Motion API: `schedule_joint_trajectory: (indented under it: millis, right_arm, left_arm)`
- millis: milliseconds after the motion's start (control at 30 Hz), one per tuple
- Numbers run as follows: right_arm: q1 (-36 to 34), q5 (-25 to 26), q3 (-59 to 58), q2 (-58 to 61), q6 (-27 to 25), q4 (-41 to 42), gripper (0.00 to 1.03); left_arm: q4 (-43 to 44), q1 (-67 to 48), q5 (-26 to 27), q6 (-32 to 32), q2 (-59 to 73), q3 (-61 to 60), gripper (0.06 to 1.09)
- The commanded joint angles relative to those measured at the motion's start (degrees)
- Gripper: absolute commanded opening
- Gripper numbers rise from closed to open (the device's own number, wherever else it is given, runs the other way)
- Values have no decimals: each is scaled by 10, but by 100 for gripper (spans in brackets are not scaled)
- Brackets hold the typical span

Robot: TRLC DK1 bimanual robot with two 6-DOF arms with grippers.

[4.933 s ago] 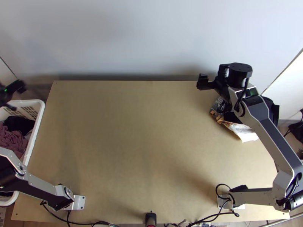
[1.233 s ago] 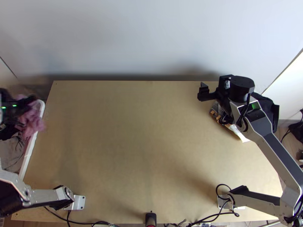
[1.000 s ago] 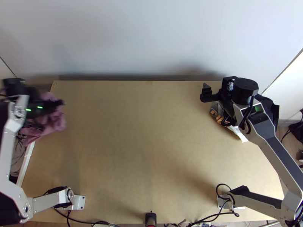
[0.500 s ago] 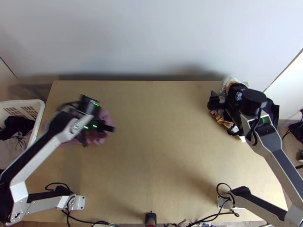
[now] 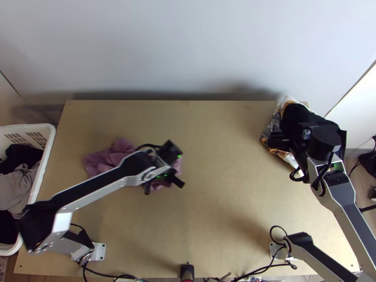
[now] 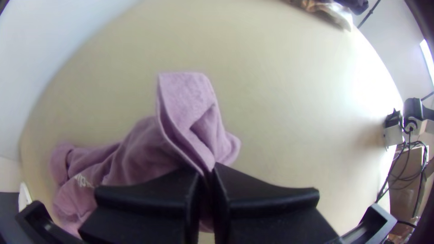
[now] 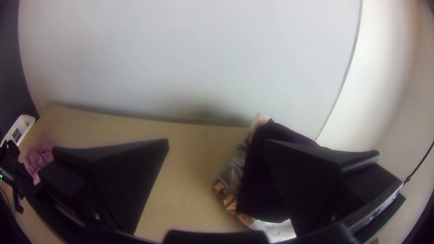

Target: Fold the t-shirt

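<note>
One mauve t-shirt (image 5: pixel 101 163) sits bunched on the table's (image 5: pixel 211 211) left half, top view, left gripper (image 5: pixel 162 182) at one end, right gripper (image 5: pixel 308 134) over by some dark cloth (image 5: pixel 297 114). Left wrist view: pinching a fold of shirt. Right wrist view: fingers (image 7: pixel 131 176) spread wide.

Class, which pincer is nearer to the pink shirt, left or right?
Left. The left pincer is closed on the pink shirt, while the right pincer is open by the dark cloth, well away.
</note>
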Motion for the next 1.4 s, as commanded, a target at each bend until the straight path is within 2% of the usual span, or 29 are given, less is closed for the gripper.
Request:
schedule_joint_trajectory:
  millis: [0,400,733,767,800,833,867,967,1033,1233,1367]
  right_arm:
    - [-28,0,-17,-19,3,8,97]
    - [-92,0,-47,-80,0,12,96]
    - [-117,0,-66,-124,3,4,96]
    - [-120,0,-65,-127,3,3,96]
    - [-122,-1,-65,-132,3,3,96]
    - [-122,-1,-65,-135,3,3,96]
    - [-122,-1,-64,-138,3,3,97]
    - [-123,-1,-59,-142,10,3,98]
    - [-123,-1,-55,-143,12,3,98]
    - [-113,-2,-58,-146,20,1,98]
    - [-101,-2,-68,-152,23,-4,98]
  left_arm:
    - [32,-47,-1,-5,91,85,9]
    - [59,-121,14,-12,232,265,9]
    - [53,-162,28,-66,389,439,9]
    - [46,-162,31,-66,401,453,12]
    - [38,-163,38,-66,409,462,29]
    - [31,-163,39,-70,413,468,64]
    - [22,-163,39,-72,412,470,105]
    - [6,-163,40,-70,391,470,104]
    - [-15,-162,65,-58,378,470,104]
    - [-66,-148,63,-13,335,470,104]
    - [-122,-98,64,-5,287,465,104]
